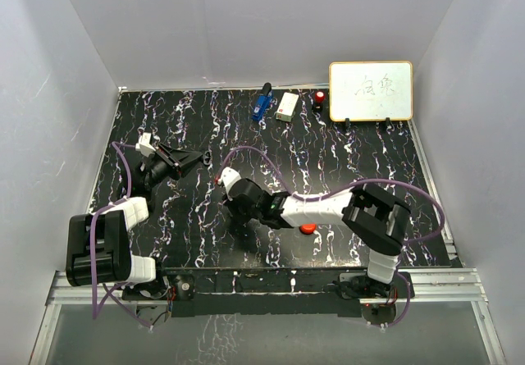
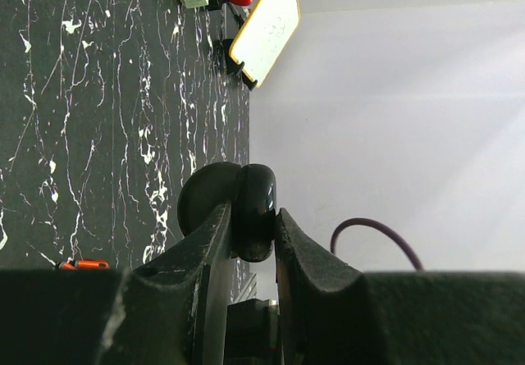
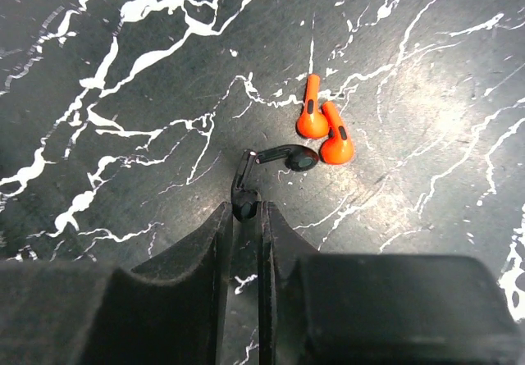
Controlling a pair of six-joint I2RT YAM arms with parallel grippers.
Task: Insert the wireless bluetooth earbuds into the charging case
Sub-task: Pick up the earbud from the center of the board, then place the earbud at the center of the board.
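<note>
- Right gripper [image 3: 246, 211]: the jaws are being pressed shut on a black earbud [image 3: 243, 178]. It is being pinched at its bulb end, with the stem pointing away from the fingers.
- The pinch is being made low, against the table [image 3: 115, 94]. Whether the earbud is lifted clear cannot be told.
- Judged: one end is being gripped so that the rest is left free to enter a socket.
- A second black earbud [image 3: 289, 157] is lying just beyond, its stem tip touching or nearly touching the gripped one.
- Two orange earbuds [image 3: 312, 117] are lying side by side, touching each other, just beside that second black one.
- All four are sitting about mid-table, a little toward the left edge.
- Left gripper [image 2: 253, 214]: it is being held closed on the case [image 2: 255, 189], a glossy black round piece clamped edge-on. A duller round part is showing behind it, probably the lid swung open, though this is not certain.
- The case is being held up off the table near the left edge, well apart from the earbuds. Judged: it is being presented as a steady receiver, so that an earbud can be carried to it.
- A red puck [image 1: 308, 228] is lying toward the near edge beside the right arm, untouched.
- No earbud is seen in the case, so the task is judged to be at an early stage.
</note>
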